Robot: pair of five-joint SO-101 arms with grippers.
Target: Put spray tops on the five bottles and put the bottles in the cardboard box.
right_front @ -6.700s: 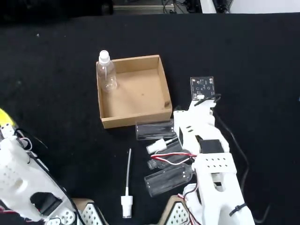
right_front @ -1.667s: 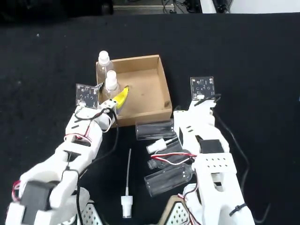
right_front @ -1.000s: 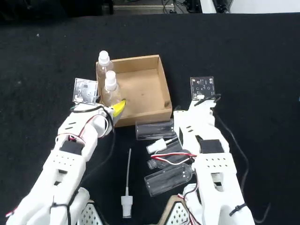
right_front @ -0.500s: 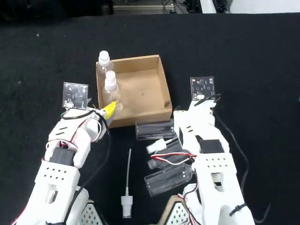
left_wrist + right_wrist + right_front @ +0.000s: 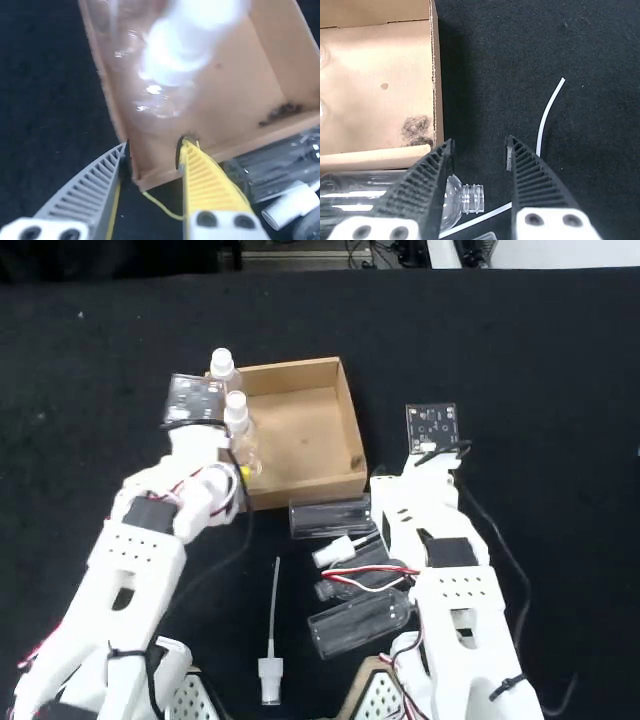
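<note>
The cardboard box (image 5: pixel 300 485) holds two clear bottles with white spray tops, standing along its left wall: one in the far corner (image 5: pixel 222 368), one nearer (image 5: pixel 238 420). My left gripper (image 5: pixel 240 475) (image 5: pixel 150 150) is open, its fingers either side of the box's near left corner, and the nearer bottle (image 5: pixel 170 55) stands beyond the fingertips, apart from them. The right gripper (image 5: pixel 477 142) is open over bare table beside the box's near right corner, above a lying bottle's neck (image 5: pixel 467 192). Uncapped bottles (image 5: pixel 330 517) (image 5: pixel 360 625) lie by the right arm (image 5: pixel 440 560).
A loose spray top (image 5: pixel 270 678) with its long tube lies at the front between the arms. Another spray top (image 5: pixel 338 550) lies against the right arm, and a thin white tube (image 5: pixel 547 112) crosses the cloth. Black cloth stretches wide behind and beside the box.
A second capped bottle now stands in the box. My left gripper let go of it, drew back to the left, then swung in again against the box's near left corner. The right arm stayed still.
</note>
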